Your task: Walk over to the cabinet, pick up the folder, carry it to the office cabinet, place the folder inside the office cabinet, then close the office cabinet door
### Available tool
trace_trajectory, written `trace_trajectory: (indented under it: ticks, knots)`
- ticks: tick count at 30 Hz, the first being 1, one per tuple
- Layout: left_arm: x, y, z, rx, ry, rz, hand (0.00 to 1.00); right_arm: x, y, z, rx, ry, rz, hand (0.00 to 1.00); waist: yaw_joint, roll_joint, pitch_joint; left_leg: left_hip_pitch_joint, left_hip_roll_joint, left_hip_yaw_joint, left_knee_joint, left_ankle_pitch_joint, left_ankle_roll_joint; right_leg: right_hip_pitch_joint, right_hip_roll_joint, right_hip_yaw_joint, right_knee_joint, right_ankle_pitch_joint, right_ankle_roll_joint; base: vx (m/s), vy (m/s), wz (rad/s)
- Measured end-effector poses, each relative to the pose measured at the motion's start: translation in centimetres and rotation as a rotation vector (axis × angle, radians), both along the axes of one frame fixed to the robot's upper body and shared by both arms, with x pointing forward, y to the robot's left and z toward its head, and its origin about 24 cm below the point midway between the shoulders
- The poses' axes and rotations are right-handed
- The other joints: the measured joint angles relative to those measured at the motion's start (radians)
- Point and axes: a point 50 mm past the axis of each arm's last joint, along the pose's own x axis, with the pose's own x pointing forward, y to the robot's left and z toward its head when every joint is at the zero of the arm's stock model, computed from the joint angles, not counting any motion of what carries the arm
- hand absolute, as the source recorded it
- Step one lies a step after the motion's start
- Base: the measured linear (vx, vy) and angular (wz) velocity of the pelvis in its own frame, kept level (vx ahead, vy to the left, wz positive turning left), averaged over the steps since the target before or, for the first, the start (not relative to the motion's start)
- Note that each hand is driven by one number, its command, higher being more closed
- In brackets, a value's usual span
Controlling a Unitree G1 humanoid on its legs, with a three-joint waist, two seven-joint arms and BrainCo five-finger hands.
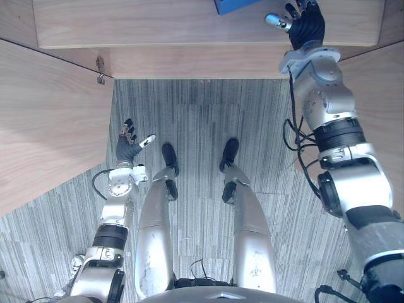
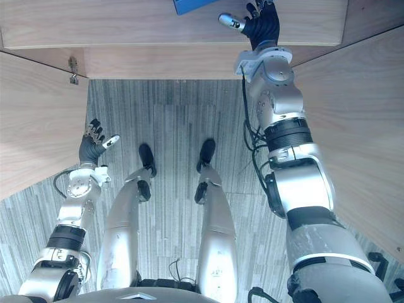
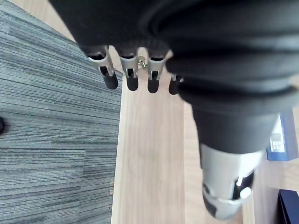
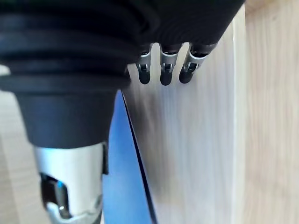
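The flat blue folder (image 1: 233,5) lies on the light wooden surface (image 1: 158,25) of the cabinet, with only a corner shown in the head views. The right hand (image 1: 306,28) is held over that surface just beside the folder, which lies to its left, on the thumb side. Its fingers (image 4: 164,74) are straight and clamped on nothing. The folder's edge is seen to run roughly along the hand's line. The left hand (image 1: 129,146) is hung low over the grey carpet (image 1: 202,126), fingers loosely spread, well apart from the folder, so the right is judged nearer.
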Motion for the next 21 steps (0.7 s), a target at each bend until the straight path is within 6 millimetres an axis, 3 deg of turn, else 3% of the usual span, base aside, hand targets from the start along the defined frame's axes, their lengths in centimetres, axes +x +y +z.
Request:
trace_trajectory:
  ticks: [6, 10, 15, 20, 21]
  knots:
    - [0.6, 0.4, 0.0, 0.018, 0.021, 0.004, 0.0, -0.5, -0.7, -0.3, -0.327, -0.012, -0.128, 0.0, -0.007, -0.001, 0.0, 0.001, 0.004, 0.002, 0.003, 0.0, 0.0, 0.001, 0.004, 0.002, -0.002, 0.001, -0.001, 0.0, -0.004, -0.01]
    - [1.5, 0.2, 0.8, 0.018, 0.009, 0.0, 0.0, -0.8, 0.0, -0.2, -0.564, -0.055, -0.24, 0.0, -0.007, -0.001, 0.0, 0.002, 0.015, 0.002, 0.014, -0.003, -0.003, 0.007, 0.015, 0.002, -0.012, 0.007, -0.002, 0.02, -0.028, -0.05]
    - [2.5, -0.3, 2.3, 0.016, -0.024, -0.008, 0.0, -0.8, -0.5, -0.7, -0.725, -0.064, -0.385, 0.0, -0.01, -0.002, -0.001, 0.003, 0.018, 0.006, 0.013, -0.003, -0.003, 0.009, 0.019, 0.005, -0.025, 0.015, 0.0, 0.01, -0.014, -0.02]
    - [3.1, 0.1, 2.9, -0.001, -0.034, 0.019, 0.0, -1.9, -0.9, -1.9, -0.749, -0.107, -0.446, 0.0, -0.011, -0.003, 0.0, 0.002, 0.019, 0.008, 0.015, -0.006, -0.002, 0.009, 0.021, 0.007, -0.027, 0.015, 0.0, 0.0, -0.004, -0.01]
    - [2.9, 0.3, 2.7, -0.002, -0.028, 0.03, 0.0, -2.6, -0.9, -1.9, -0.731, -0.15, -0.47, 1.0, -0.011, -0.003, 0.0, 0.002, 0.02, 0.008, 0.016, -0.008, -0.004, 0.009, 0.022, 0.009, -0.028, 0.015, 0.0, 0.02, -0.024, -0.05]
